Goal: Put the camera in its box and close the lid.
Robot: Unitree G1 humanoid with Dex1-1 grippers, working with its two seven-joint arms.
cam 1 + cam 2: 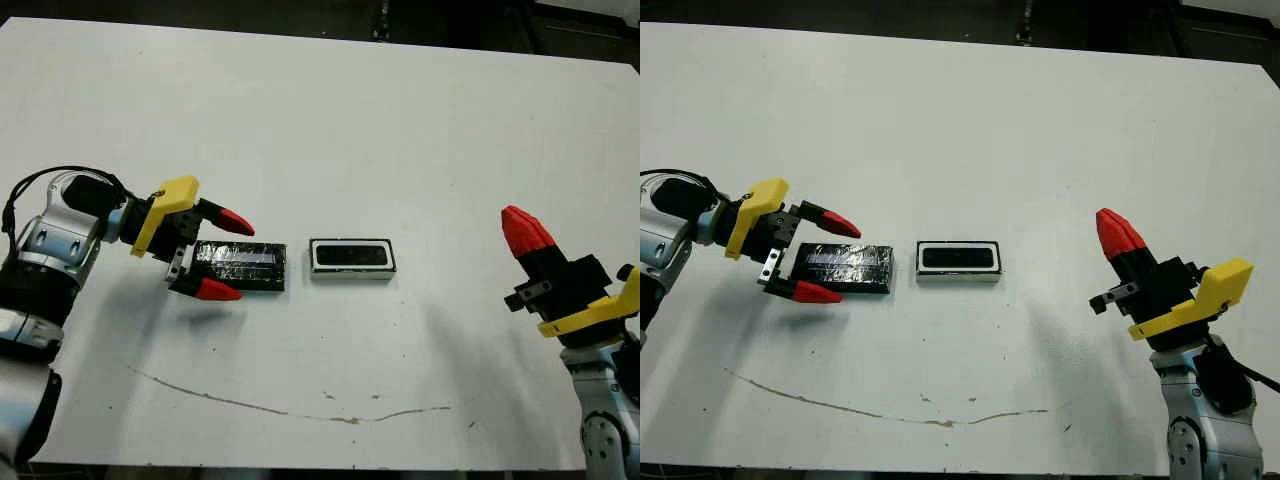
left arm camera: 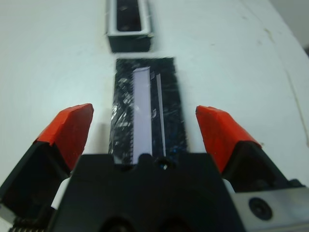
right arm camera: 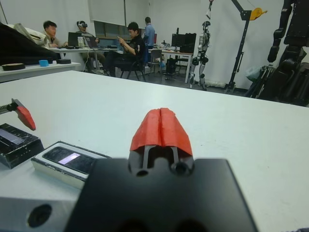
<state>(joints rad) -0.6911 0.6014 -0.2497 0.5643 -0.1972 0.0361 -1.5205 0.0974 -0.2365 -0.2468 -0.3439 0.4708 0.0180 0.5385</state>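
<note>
Camera (image 1: pixel 351 256) sits in the box (image 1: pixel 351 273); lid (image 1: pixel 240 266) next.
Left gripper (image 1: pixel 224 256), wide beside the box, should close squarely across the lid's edges; right gripper (image 1: pixel 524 230) is pinched, empty.

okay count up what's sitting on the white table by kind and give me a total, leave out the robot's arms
Lid: 1
Box: 1
Camera, lying inside the box: 1
Total: 3

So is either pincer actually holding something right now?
No. The left pincer is open, straddling the lid's end without gripping it. The right pincer is shut on nothing, away from the box.
</note>
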